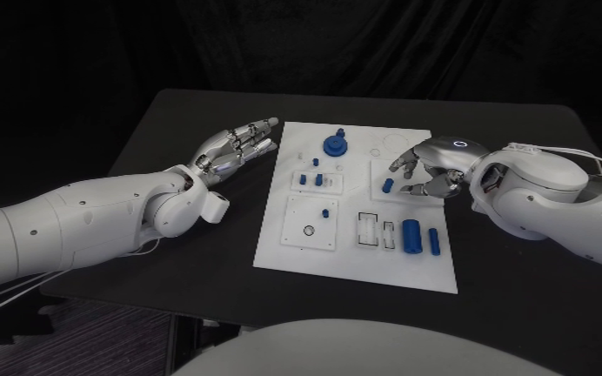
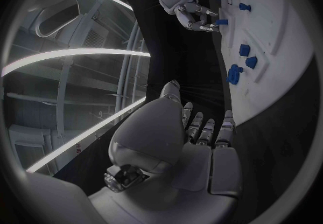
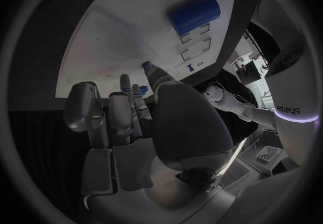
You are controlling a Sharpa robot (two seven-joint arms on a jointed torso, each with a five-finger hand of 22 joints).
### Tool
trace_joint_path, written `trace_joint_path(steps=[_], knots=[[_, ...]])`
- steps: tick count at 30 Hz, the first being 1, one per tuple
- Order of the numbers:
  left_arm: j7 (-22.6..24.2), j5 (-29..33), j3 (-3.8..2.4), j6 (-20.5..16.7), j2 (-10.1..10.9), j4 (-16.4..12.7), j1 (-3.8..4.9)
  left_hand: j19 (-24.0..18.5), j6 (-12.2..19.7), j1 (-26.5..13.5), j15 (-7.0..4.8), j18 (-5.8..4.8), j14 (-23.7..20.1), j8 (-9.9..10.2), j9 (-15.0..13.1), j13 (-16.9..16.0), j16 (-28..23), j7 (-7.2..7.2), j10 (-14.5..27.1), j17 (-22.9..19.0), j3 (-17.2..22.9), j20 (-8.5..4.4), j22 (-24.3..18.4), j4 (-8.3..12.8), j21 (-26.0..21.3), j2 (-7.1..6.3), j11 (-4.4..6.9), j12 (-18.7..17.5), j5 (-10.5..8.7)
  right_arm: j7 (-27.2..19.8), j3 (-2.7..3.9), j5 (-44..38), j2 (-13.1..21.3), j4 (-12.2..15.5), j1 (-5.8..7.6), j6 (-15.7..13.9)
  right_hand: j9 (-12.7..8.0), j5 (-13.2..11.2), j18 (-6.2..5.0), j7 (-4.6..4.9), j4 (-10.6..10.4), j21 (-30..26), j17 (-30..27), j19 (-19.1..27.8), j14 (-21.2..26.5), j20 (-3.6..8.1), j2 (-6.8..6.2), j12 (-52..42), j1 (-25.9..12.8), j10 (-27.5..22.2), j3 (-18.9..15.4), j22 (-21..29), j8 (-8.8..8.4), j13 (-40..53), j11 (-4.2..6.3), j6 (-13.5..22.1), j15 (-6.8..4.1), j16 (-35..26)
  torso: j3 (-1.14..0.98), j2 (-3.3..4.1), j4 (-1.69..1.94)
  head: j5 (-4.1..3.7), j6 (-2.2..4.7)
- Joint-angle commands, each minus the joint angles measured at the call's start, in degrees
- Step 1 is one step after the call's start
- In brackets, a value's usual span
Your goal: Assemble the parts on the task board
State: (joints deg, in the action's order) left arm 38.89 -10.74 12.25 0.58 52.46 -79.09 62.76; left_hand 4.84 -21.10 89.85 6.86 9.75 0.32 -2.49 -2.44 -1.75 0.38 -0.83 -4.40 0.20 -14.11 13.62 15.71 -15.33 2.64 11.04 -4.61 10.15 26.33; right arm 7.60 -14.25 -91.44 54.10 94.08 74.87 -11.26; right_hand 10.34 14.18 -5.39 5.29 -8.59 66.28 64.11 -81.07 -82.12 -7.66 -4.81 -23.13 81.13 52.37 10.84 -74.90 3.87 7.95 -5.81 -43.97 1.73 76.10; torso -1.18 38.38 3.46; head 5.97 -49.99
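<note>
Two hands at the task board [image 1: 355, 254], blue parts on it.
Head view: left hand [image 1: 235, 151] lies spread, empty, beside the board's left edge; right hand [image 1: 426, 170] curls over the board's right side, fingertips at a small blue peg [image 1: 388, 185]. Left wrist view: right hand [image 2: 196, 16] reaches toward that peg [image 2: 221, 21]. Right wrist view: two blue cylinders [image 3: 194, 14] lie on the board.
</note>
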Motion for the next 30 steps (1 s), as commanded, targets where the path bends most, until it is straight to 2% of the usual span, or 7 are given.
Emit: trace_joint_path(steps=[1, 5, 10, 20, 30], knots=[[4.5, 0.3, -0.05, 0.0, -0.2, 0.0, -0.11, 0.4, 0.0, 0.6, 0.24, 0.63, 0.2, 0.0, -0.1, 0.0, -0.2, 0.04, -0.1, 0.0, 0.2, 0.16, 0.0, 0.3, 0.0, -0.15, -0.28, 0.2, 0.39, -0.3, 0.03, 0.3, -0.3, -0.2, -0.18, 0.2, -0.1, 0.3, 0.67, -0.56, 0.2, 0.5, 0.2, -0.1, -0.1, 0.47, -0.20, 0.1, 0.4, 1.0, 0.4, -8.9, -0.04, 0.1, 0.14, 0.0, -0.61, 0.2, 0.01, -0.01, 0.03, -0.05, -0.01], [4.5, 0.3, -0.05, 0.1, -0.2, 0.1, -0.15, 0.4, 0.0, 0.6, 0.24, 0.63, 0.2, 0.0, -0.1, 0.0, -0.2, 0.04, -0.1, 0.0, 0.2, 0.16, 0.0, 0.3, 0.0, -0.15, -0.28, 0.2, 0.39, -0.3, 0.04, 0.3, -0.7, -0.5, -0.21, 0.8, -0.2, 0.4, 0.71, -0.79, 0.2, 0.7, 0.2, -0.2, -0.2, 0.84, -0.20, 0.1, 0.3, 2.7, 1.0, -8.9, 0.09, 0.3, 0.64, -0.2, -1.03, 0.2, 0.03, -0.02, 0.03, 0.00, -0.01], [4.4, 0.3, -0.05, 0.2, -0.3, 0.3, -0.23, 0.4, -0.1, 0.7, 0.29, 0.62, 0.2, 0.0, -0.1, 0.0, -0.2, -0.06, -0.1, 0.0, 0.3, 0.19, 0.0, 0.3, 0.0, -0.12, -0.31, 0.2, 0.44, -0.4, 0.04, 0.3, -1.4, -1.0, -0.36, 1.7, 0.2, 1.3, 0.83, -0.60, 0.5, 1.3, 0.7, -0.5, -0.6, 1.32, -0.24, 0.5, 0.6, 3.9, 2.2, -9.1, 0.75, 0.5, 1.09, -1.8, -1.47, 0.4, 0.01, -0.03, 0.00, -0.37, -0.01], [4.4, 0.3, -0.05, 0.3, -0.4, 0.4, -0.40, 0.4, -0.1, 0.8, 0.32, 0.61, 0.2, 0.0, -0.1, 0.0, -0.2, -0.21, 0.0, 0.0, 0.3, 0.21, 0.0, 0.4, 0.0, -0.10, -0.29, 0.2, 0.47, -0.8, 0.05, 0.3, -2.8, -1.9, -0.83, 2.1, 0.7, 1.9, 0.85, -0.78, 0.8, 1.3, 0.7, -0.6, -0.7, 1.48, -0.51, 1.0, 0.7, 4.3, 3.2, -9.1, 1.45, 0.7, 1.15, -3.5, -1.56, 0.4, 0.04, -0.05, 0.02, -0.23, -0.01], [4.3, 0.3, -0.05, 0.4, -0.4, 0.5, -0.56, 0.4, -0.1, 0.8, 0.33, 0.61, 0.2, 0.0, -0.1, 0.0, -0.2, -0.22, 0.0, 0.0, 0.3, 0.22, 0.0, 0.5, 0.0, -0.11, -0.31, 0.1, 0.49, -0.8, 0.06, 0.3, -3.7, -2.1, -0.92, 3.0, 1.1, 1.4, 0.85, -1.13, 0.8, 1.3, 0.6, -0.6, -0.8, 1.57, -0.93, 0.9, 0.3, 4.8, 3.4, -9.1, 1.75, 1.1, 1.29, -4.2, -1.67, 0.3, 0.01, -0.03, 0.01, -0.16, -0.01]])
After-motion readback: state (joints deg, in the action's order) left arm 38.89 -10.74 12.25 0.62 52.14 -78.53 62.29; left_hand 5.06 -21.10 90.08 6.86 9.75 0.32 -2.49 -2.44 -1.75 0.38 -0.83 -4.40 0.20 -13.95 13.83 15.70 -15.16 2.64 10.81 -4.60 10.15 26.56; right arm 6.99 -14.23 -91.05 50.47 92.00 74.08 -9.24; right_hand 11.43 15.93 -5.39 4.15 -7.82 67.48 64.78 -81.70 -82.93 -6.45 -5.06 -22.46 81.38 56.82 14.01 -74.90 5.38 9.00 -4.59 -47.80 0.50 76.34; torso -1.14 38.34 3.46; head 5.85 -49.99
